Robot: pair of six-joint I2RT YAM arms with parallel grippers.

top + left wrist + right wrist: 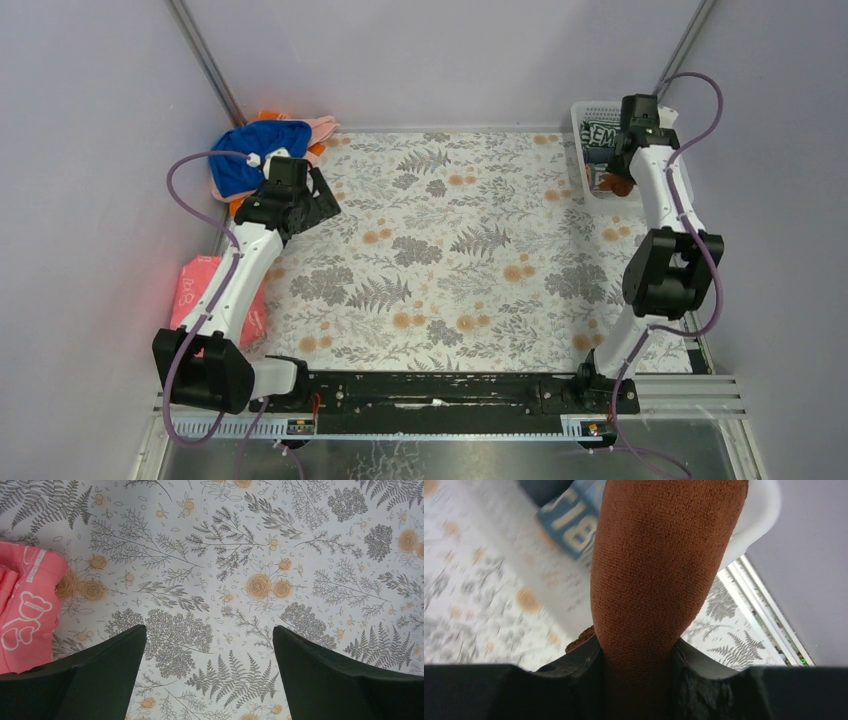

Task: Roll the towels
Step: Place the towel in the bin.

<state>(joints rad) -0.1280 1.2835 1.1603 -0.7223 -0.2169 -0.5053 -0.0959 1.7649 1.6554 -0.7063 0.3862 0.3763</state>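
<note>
Right hand (636, 680) clamps the rolled brown terry towel (664, 570) over the white plastic lattice basket (580, 120) at two o'clock, probably to stow it. Left hand (209, 630) gapes empty by the heap of loose towels (245, 165) at ten o'clock.

You are seeing the brown terry towel (664, 570) running off the top edge, blocking most of the white plastic basket (761, 515). The blue letter-printed cloth (574, 525) behind it is showing too blurred to read.
</note>
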